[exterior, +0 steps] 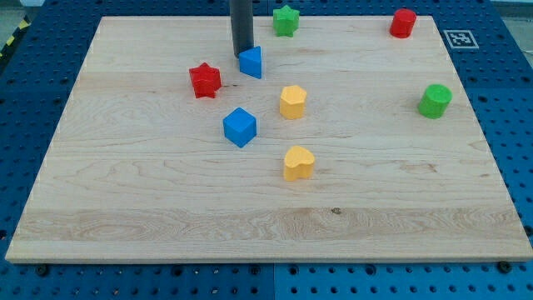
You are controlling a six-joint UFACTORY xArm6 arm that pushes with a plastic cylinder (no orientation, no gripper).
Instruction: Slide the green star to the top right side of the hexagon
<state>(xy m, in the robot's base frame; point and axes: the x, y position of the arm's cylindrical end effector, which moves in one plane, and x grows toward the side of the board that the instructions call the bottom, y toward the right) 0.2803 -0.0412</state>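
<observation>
Bright, even overhead light; the table (166,208) shows soft, short shadows beside blocks, no glare, sharp focus throughout.

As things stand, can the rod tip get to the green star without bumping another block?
Probably yes. My tip sits just left of the blue block, while the green star lies up and to the view's right, with bare board between if I pass above the blue block.

Bench (166,208) is pale wood, visible grain, smooth matt finish; it sits on a blue perforated base (516,125) that looks like painted metal. Blocks look like smooth moulded plastic with a slight sheen, e.g. green star (286,21), yellow hexagon (292,102), blue cube (240,127). Rod (241,21) is dark, matt.
</observation>
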